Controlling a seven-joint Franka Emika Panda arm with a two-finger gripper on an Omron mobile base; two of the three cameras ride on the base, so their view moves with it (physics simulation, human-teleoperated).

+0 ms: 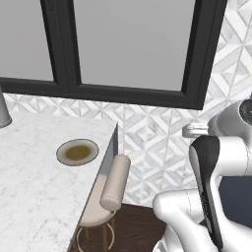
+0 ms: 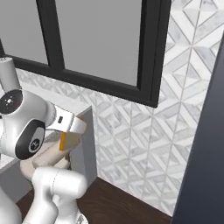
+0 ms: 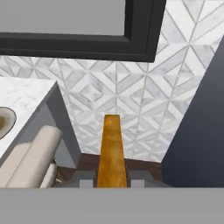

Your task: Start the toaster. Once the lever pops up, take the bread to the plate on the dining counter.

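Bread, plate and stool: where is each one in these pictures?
bread [image 3: 112, 151], hand view, middle of its orange edge, between the finger tips.
plate [image 1: 78, 151], left base view, brownish centre.
stool [image 1: 115, 182], left base view, padded backrest roll.

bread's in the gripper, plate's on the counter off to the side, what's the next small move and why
Probably carry the bread sideways toward the plate, staying above the counter edge. The gripper is shut on the slice, which hangs off the end of the dining counter, to the right of the stool, while the plate sits bare near that counter's corner. Releasing here would likely drop it to the floor.
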